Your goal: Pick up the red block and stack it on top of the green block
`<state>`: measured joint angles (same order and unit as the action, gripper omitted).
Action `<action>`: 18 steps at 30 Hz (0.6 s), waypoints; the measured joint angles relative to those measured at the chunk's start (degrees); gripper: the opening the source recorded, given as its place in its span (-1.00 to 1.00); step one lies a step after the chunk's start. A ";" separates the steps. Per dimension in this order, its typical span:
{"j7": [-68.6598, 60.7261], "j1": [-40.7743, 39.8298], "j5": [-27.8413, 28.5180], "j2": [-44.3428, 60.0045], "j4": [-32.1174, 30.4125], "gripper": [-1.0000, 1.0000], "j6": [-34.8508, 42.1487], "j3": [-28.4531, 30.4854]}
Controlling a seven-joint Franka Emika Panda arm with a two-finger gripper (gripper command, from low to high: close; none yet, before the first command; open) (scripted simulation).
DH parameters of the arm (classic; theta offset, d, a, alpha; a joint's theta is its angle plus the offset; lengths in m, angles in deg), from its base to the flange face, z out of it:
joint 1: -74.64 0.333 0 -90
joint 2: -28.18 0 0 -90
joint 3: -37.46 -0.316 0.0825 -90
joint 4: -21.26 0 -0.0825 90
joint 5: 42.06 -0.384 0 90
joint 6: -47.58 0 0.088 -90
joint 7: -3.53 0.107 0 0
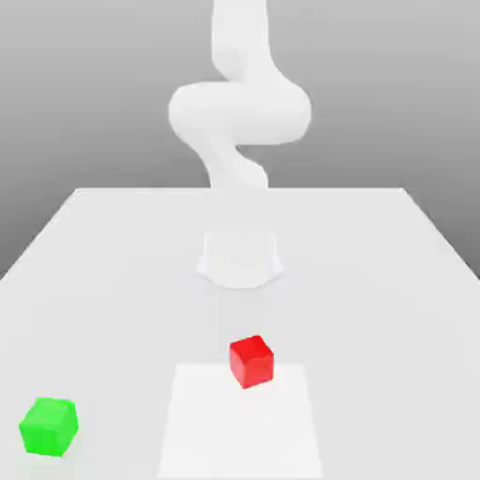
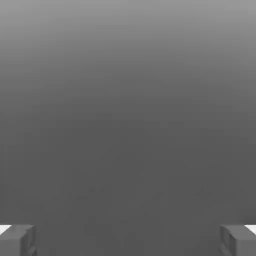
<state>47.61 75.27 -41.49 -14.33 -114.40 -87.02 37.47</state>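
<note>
Green block: nearest to me in the exterior view, I see the green block point(image 1: 48, 427) sitting flat on the table point(image 1: 394, 309), far out toward that view's left and close to the table's front edge. Nothing touches it.

Pale patch: I see a lighter rectangular patch point(image 1: 281, 431) on the tabletop at the front centre, reaching to the lower edge of the exterior view.

Red block: I find the red block point(image 1: 251, 361) resting on the table at the far end of that pale patch, near the middle of the exterior view. It is turned slightly, so I see two side faces and the top. It sits well apart from the green block, to the exterior view's right of it and farther back. It is not stacked on anything.

Arm base: behind the red block I see the round white base point(image 1: 241, 259) of the arm on the table, with the white arm point(image 1: 239, 112) curving upward from it and out through the top of the exterior view.

Gripper: in the hand view I see the gripper point(image 2: 128, 240) with its two grey fingertips point(image 2: 18, 240) spread wide, one at each side, with nothing between them. Behind them I see plain grey background.

Table: its white surface runs back to a straight far edge against the grey backdrop.
</note>
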 joint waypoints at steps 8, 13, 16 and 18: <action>-7.50 2.00 1.29 12.89 -14.82 0.00 -10.80 0.80; -13.04 3.73 1.70 21.50 -24.76 0.00 -17.87 2.32; -17.02 4.93 1.43 28.83 -30.65 0.00 -23.64 3.32; -19.48 5.60 0.55 37.19 -32.54 0.00 -30.04 3.57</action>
<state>28.13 80.87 -40.94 22.86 -146.94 -117.06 41.04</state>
